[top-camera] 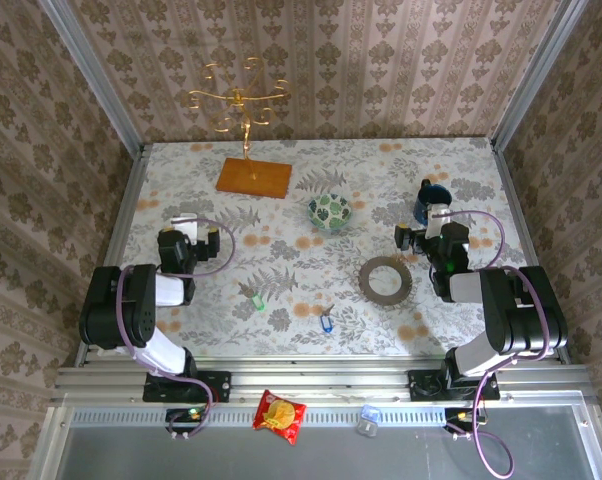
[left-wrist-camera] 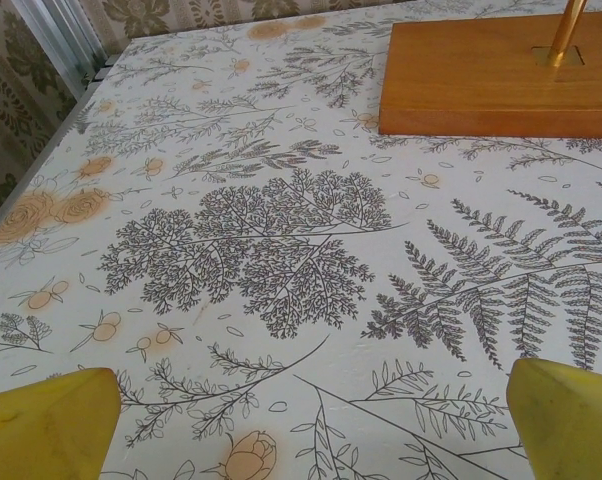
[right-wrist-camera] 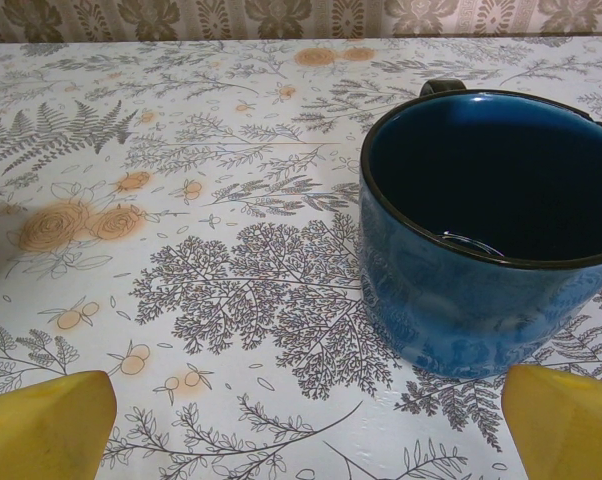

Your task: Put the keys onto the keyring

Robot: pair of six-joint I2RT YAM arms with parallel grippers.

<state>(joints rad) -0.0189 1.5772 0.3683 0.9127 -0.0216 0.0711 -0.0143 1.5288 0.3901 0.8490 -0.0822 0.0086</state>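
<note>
The grey-brown keyring (top-camera: 385, 277) lies flat on the table right of centre. A green-headed key (top-camera: 253, 297) and a blue-headed key (top-camera: 326, 320) lie apart on the table, left of the ring and nearer the front. My left gripper (top-camera: 189, 221) rests low at the left side, open, with bare tabletop between its yellow fingertips (left-wrist-camera: 51, 420). On the right side my right gripper (top-camera: 433, 214) is open as well, its yellow fingertips (right-wrist-camera: 46, 422) wide apart just short of a blue mug (right-wrist-camera: 491, 225).
A green-patterned bowl (top-camera: 330, 212) sits behind the ring. A wooden base (top-camera: 255, 178) carrying a gold stand (top-camera: 238, 103) is at the back left, and the base (left-wrist-camera: 496, 75) lies ahead of my left gripper. A red-and-yellow snack packet (top-camera: 280, 415) lies off the table's front rail.
</note>
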